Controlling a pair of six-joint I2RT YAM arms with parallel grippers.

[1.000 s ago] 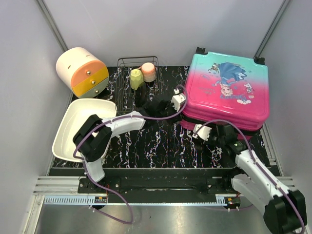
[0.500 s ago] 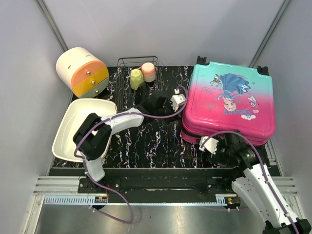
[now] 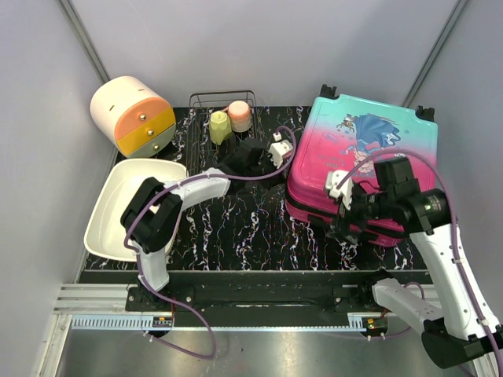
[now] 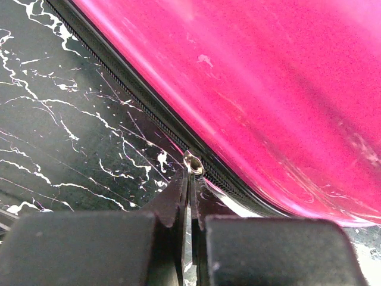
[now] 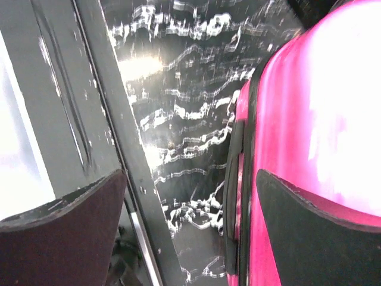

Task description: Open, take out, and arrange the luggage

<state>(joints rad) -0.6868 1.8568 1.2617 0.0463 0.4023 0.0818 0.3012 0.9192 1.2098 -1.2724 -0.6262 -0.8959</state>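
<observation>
The luggage (image 3: 324,153), hot pink fading to teal with a cartoon girl on its lid, lies closed and skewed at the right of the mat. At its left edge my left gripper (image 3: 284,163) is shut on the metal zipper pull (image 4: 193,163), with the fingertips (image 4: 178,192) pinched just below the black zipper track. My right gripper (image 3: 351,224) hangs open above the luggage's near edge. In the right wrist view its jaws stand wide apart (image 5: 190,232), with the pink shell (image 5: 309,119) under the right finger and nothing between them.
A white-and-orange round drawer box (image 3: 132,116) stands at the back left. A wire rack (image 3: 222,100) behind the left gripper holds a yellow-green cup (image 3: 219,126) and a pink cup (image 3: 240,116). A white basin (image 3: 118,208) lies at the left. The table's metal rail (image 5: 119,119) runs along the front.
The right gripper has opened and risen from the luggage's front edge to above it. The luggage has turned and slid slightly left. The left gripper has moved back a little, staying shut.
</observation>
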